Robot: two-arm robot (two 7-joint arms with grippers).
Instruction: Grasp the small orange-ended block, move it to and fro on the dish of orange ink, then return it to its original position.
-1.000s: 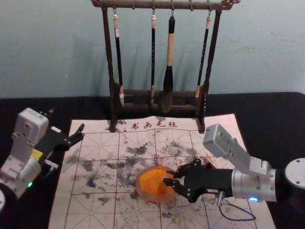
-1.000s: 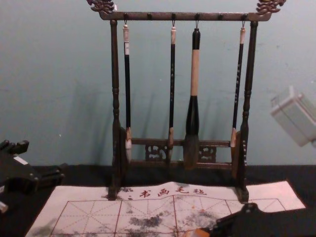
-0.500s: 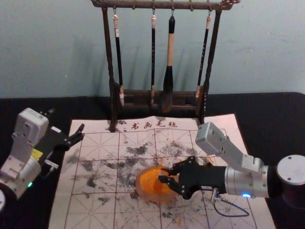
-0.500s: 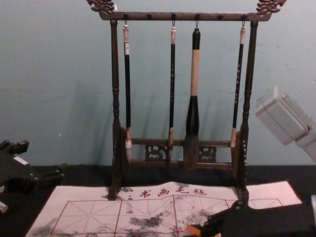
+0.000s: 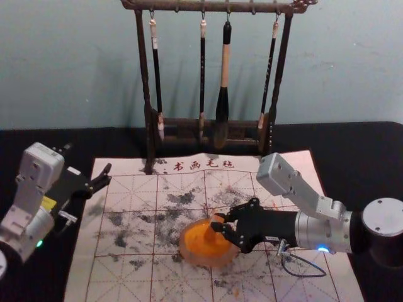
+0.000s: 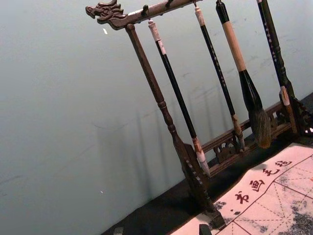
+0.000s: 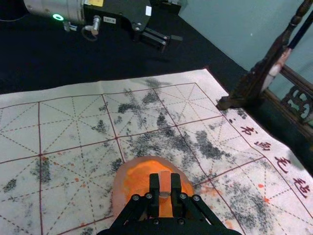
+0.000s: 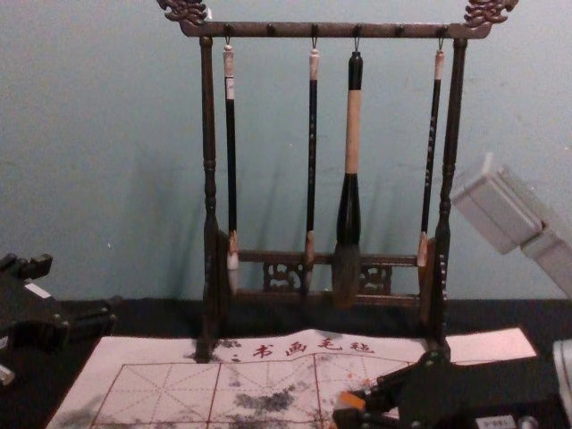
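So the right pincer [image 5: 218,224] is the one at work here: it's reaching in from the right side of the bench [image 5: 359,141] and sits over the dish [image 5: 186,255]. Its fingers are closed on the small block [image 7: 165,183], one on each side of it, and you can see that pretty well in the right wrist view. The block is above the orange ink [image 5: 200,239]; I'm honestly not sure whether its lower end is touching the ink or just over it, it's hard to tell from these angles. The dish is roundish with a pale, see-through-looking rim, and it sits on the white gridded mat [image 5: 119,277], which has dark smudges and some orange specks on it. The left pincer [image 5: 88,158] is parked over at the left, by the mat's far left corner, with its fingers spread apart and nothing between them. Behind the work there's a dark wooden rack [image 5: 217,6] with four brushes [image 5: 225,60] hanging from its top bar, a pale wall [image 5: 63,63] behind that.
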